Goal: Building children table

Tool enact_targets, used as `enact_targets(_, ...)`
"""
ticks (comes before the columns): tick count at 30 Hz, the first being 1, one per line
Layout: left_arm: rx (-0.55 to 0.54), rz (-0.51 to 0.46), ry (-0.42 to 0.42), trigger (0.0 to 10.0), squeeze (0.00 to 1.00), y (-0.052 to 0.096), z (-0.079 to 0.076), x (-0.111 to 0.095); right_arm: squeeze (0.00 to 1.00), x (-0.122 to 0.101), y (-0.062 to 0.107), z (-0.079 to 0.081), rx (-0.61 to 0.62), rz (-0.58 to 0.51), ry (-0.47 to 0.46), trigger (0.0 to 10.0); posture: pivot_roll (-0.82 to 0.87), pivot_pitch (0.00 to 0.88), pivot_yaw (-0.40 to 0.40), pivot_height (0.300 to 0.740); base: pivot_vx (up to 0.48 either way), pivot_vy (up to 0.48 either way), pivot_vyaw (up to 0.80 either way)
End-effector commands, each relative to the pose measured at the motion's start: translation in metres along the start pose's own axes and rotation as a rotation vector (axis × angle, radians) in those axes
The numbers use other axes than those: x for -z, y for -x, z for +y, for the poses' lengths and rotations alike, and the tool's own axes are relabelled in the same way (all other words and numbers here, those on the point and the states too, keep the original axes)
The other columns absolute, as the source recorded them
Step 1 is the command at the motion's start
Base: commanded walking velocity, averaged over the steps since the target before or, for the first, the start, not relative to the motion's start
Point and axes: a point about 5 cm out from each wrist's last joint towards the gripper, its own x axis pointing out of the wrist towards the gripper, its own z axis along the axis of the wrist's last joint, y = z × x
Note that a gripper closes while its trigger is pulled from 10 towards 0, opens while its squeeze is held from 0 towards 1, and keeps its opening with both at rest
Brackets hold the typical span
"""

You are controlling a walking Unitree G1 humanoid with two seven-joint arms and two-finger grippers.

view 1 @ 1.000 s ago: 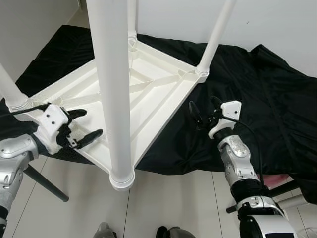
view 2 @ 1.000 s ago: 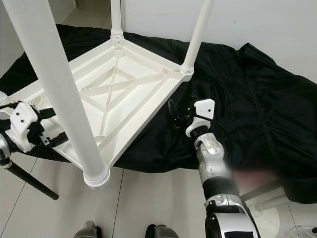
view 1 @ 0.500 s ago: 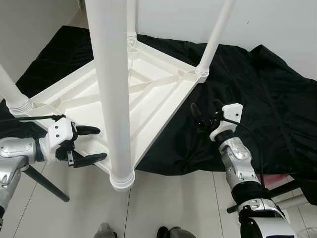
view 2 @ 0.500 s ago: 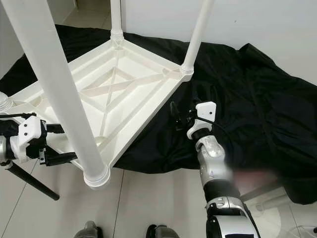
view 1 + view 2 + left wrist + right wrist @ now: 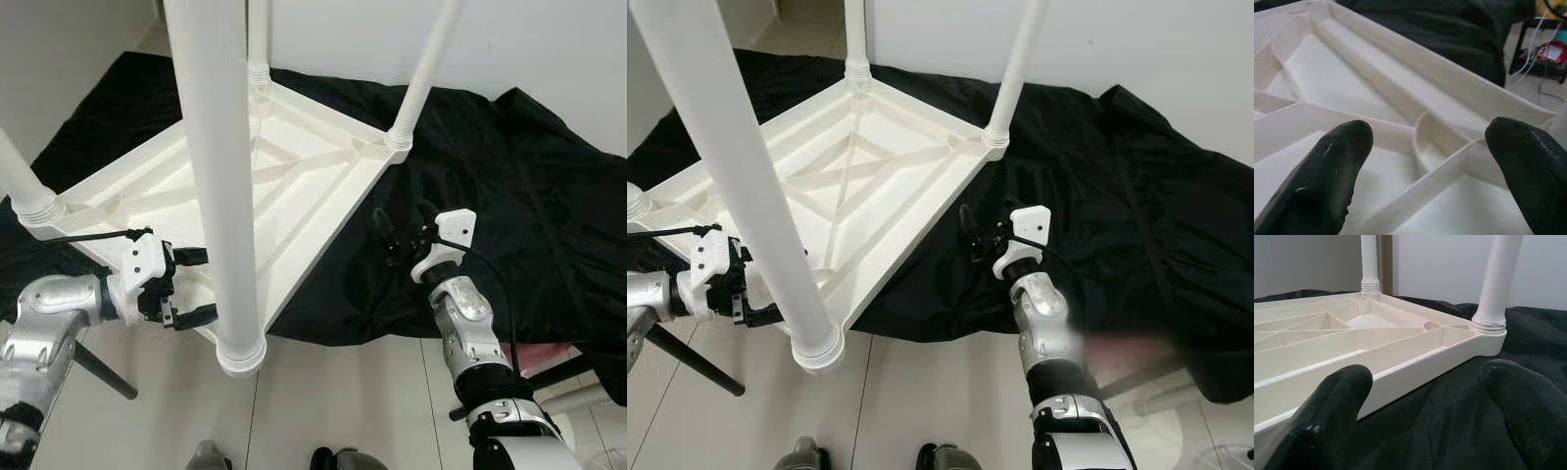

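Observation:
The white children's table (image 5: 323,171) lies upside down on a black cloth (image 5: 509,176), its legs pointing up. The near leg (image 5: 220,196) rises from the near corner. My left gripper (image 5: 199,286) is open at the tabletop's near left edge, just left of that leg's base. In the left wrist view its fingers (image 5: 1327,181) straddle the ribbed underside (image 5: 1400,103). My right gripper (image 5: 402,220) is open above the cloth, just off the tabletop's right edge. The right wrist view looks along that edge (image 5: 1415,364) toward a far leg (image 5: 1496,279).
A black tripod leg (image 5: 93,362) slants across the tiled floor under my left arm. My feet (image 5: 206,455) show at the bottom edge. A white wall (image 5: 549,49) stands behind the cloth, and a pinkish item (image 5: 549,357) lies at the near right.
My left gripper has moved right toward the near corner by the leg, staying open. The right gripper has barely shifted.

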Motion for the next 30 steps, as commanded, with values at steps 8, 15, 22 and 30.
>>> enact_targets(8, -0.038, 0.106, -0.002, 10.0, 0.00, 0.007, 0.012, 0.013, 0.00, 0.002, 0.002, 0.003, -0.008, 0.011, 0.006, 10.0, 0.07, 0.132, -0.060, 0.740, 0.000, 0.000, 0.00)
enact_targets(15, 0.003, 0.177, 0.003, 10.0, 0.00, 0.025, 0.026, 0.011, 0.00, 0.004, 0.006, 0.001, -0.005, 0.019, 0.009, 10.0, 0.06, 0.129, -0.056, 0.740, 0.000, 0.000, 0.00)
enact_targets(22, 0.040, 0.177, 0.036, 10.0, 0.00, 0.031, 0.028, 0.010, 0.00, 0.004, 0.006, 0.001, -0.007, 0.021, 0.011, 10.0, 0.06, 0.127, -0.057, 0.740, 0.000, 0.000, 0.00)
enact_targets(30, 0.106, 0.230, 0.018, 10.0, 0.00, 0.031, 0.026, 0.014, 0.00, 0.004, 0.005, 0.003, -0.013, 0.021, 0.011, 10.0, 0.06, 0.116, -0.059, 0.740, 0.000, 0.000, 0.00)
